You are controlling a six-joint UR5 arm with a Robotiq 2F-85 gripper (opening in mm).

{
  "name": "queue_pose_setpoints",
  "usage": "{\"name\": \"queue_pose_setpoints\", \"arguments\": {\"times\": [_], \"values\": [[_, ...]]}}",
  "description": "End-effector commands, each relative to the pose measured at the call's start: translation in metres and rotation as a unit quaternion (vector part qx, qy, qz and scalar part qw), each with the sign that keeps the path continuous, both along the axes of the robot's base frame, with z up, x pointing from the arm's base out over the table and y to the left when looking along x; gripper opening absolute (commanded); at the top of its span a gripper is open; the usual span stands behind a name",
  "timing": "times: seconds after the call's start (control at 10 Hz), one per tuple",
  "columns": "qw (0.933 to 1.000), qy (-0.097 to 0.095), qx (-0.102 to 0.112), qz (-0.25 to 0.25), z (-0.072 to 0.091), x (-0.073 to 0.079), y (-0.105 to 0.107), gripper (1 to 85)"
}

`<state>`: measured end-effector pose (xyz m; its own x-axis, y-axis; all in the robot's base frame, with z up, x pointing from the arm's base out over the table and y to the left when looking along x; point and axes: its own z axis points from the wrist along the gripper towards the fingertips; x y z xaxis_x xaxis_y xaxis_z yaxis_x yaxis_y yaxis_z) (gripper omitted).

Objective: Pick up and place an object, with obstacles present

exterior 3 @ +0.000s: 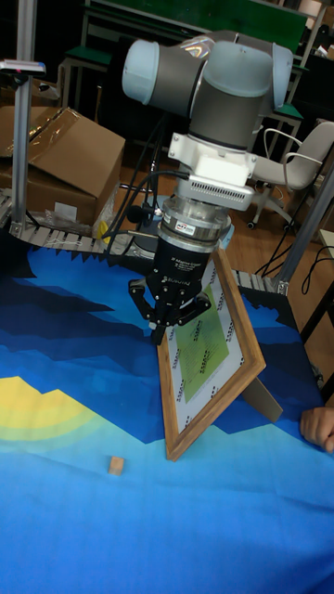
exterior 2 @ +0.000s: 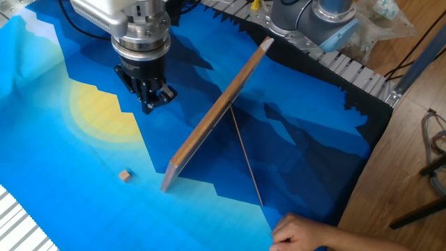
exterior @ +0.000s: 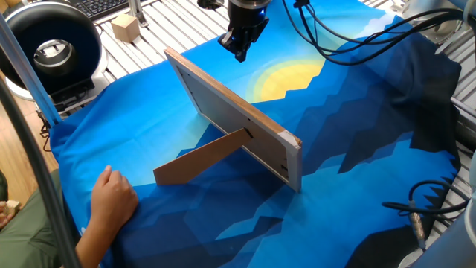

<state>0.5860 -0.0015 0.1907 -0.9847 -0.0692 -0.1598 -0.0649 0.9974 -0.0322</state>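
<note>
The obstacle, a flat board (exterior: 236, 119) with light wood edges, stands propped on a brown strut (exterior: 199, 160) in the middle of the blue cloth. My gripper (exterior: 241, 50) hangs above the cloth beside the board's far end, over the edge of the yellow sun patch. Its fingers are closed with nothing between them, as the tall fixed view shows for the gripper (exterior 3: 170, 325) in front of the board (exterior 3: 211, 353). A small wooden cube (exterior 2: 125, 176) lies on the cloth, well away from the gripper (exterior 2: 150, 99), near the end of the board (exterior 2: 212, 122). The same cube (exterior 3: 115, 464) also shows in the tall view.
A person's hand (exterior: 111, 197) rests on the cloth near the strut's foot. A larger wooden block (exterior: 125, 27) and a black round device (exterior: 48, 46) sit on the roller table beyond the cloth. Cables hang behind the arm.
</note>
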Motion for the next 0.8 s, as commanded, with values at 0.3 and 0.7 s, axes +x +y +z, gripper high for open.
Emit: {"name": "queue_pose_setpoints", "arguments": {"times": [0.3, 0.7], "values": [[1.0, -0.004, 0.003, 0.001, -0.0005, 0.0033, 0.0019, 1.3], [1.0, -0.003, 0.003, 0.002, -0.0006, 0.0029, 0.0019, 1.3]]}}
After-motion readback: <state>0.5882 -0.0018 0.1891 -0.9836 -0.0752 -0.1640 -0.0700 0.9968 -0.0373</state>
